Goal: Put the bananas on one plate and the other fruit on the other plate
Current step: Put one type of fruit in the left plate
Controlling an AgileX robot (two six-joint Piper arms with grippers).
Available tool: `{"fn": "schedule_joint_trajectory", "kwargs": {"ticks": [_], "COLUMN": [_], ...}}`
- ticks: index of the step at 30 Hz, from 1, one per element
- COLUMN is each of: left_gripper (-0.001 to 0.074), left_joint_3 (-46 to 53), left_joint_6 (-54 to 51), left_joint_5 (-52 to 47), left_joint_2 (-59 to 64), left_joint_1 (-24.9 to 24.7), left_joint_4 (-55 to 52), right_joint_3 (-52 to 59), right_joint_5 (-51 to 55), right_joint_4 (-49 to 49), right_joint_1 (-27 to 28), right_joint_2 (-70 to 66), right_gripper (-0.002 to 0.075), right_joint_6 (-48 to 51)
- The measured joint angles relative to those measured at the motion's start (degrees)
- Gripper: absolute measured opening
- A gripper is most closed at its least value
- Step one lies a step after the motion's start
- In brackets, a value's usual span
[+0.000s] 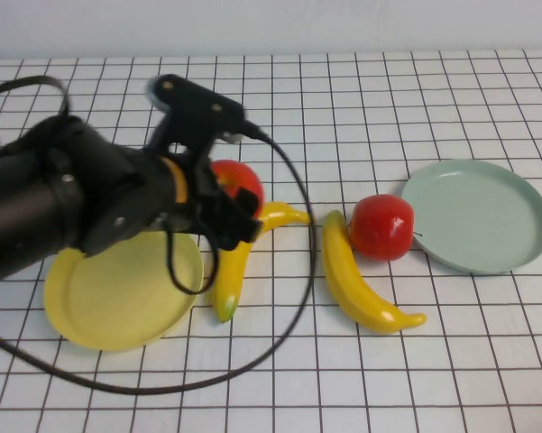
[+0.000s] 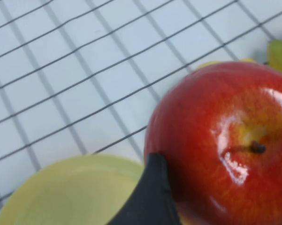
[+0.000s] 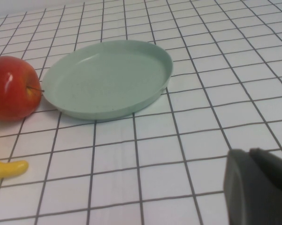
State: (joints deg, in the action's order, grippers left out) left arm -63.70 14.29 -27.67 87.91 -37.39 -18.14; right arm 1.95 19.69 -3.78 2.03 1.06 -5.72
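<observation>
gridded white table (image 1: pixel 415 108) carries yellow plate (image 1: pixel 117 307), green-blue plate (image 1: pixel 487 225), bananas (image 1: pixel 356 289), apples (image 1: pixel 381 225).

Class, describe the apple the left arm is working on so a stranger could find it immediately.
Start at the yellow plate on the robot's left. Just beyond its far right rim, the left tool holds a red apple in the air. Unlike the other apple, it is far from the green plate.

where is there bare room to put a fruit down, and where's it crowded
Free: the round pale green-blue plate holds nothing, and the round pale yellow plate shows bare surface. Crowded: the left pincer holds a shiny red apple above a glossy yellow banana; another red apple touches the second yellow banana. The right pincer hangs over bare grid cloth.
</observation>
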Motion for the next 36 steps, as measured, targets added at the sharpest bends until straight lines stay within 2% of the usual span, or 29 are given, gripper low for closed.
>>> {"fn": "schedule_joint_trajectory", "kwargs": {"ticks": [6, 10, 14, 29, 32, 36], "left_gripper": [0.0580, 0.0580, 0.0580, 0.0581, 0.0656, 0.0668], "left_joint_3": [13.20, 15.96, 16.05, 16.05, 16.05, 16.05], "left_joint_6": [6.93, 8.04, 8.04, 9.53, 9.53, 9.53], "left_joint_5": [4.04, 3.88, 4.22, 7.80, 7.79, 7.79], "left_joint_2": [-8.25, -8.65, -6.96, -0.82, -0.82, -0.93], "left_joint_1": [13.03, 17.88, 19.33, 19.54, 19.54, 19.58], "left_joint_4": [-1.76, -2.44, -2.54, -3.18, -4.28, -4.43], "right_joint_3": [0.00, 0.00, 0.00, 0.00, 0.00, 0.00], "right_joint_5": [0.00, 0.00, 0.00, 0.00, 0.00, 0.00], "right_joint_4": [0.00, 0.00, 0.00, 0.00, 0.00, 0.00], "right_joint_1": [0.00, 0.00, 0.00, 0.00, 0.00, 0.00], "right_joint_2": [0.00, 0.00, 0.00, 0.00, 0.00, 0.00], "right_gripper": [-0.0015, -0.0015, -0.0015, -0.0015, -0.0015, -0.0015], "right_joint_6": [0.00, 0.00, 0.00, 0.00, 0.00, 0.00]}}
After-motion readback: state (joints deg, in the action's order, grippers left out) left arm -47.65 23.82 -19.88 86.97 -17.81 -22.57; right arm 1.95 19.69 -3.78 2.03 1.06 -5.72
